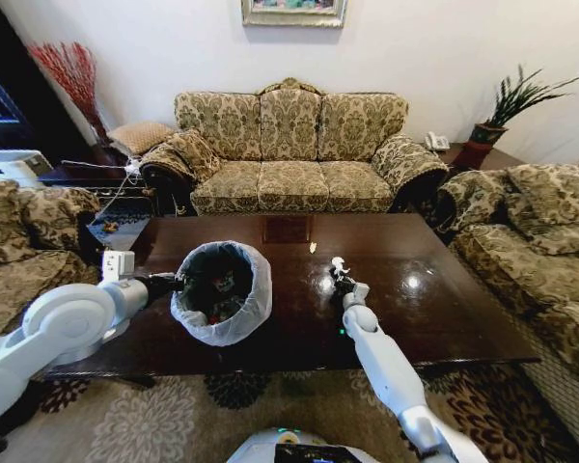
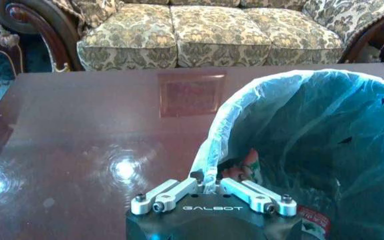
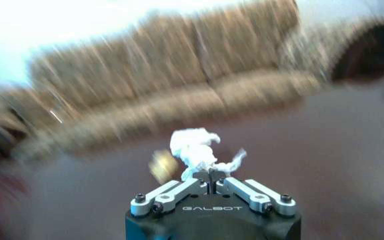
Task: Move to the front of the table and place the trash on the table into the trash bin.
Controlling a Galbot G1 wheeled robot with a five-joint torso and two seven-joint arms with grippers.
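- The table (image 1: 444, 289) spans the middle of the scene, with a sofa (image 1: 289, 145) on its far side.
- The bin (image 1: 222, 292) stands on the table's near left; the left gripper (image 2: 211, 190) pinches its liner rim.
- The right gripper (image 1: 341, 280), right of the bin, clamps a white wrapper (image 3: 193, 150).
- Risk: the thin pinch could let the wrapper slip out before reaching the bin.
- A small scrap (image 1: 313, 248) lies farther off; the bin's contents are hard to make out.
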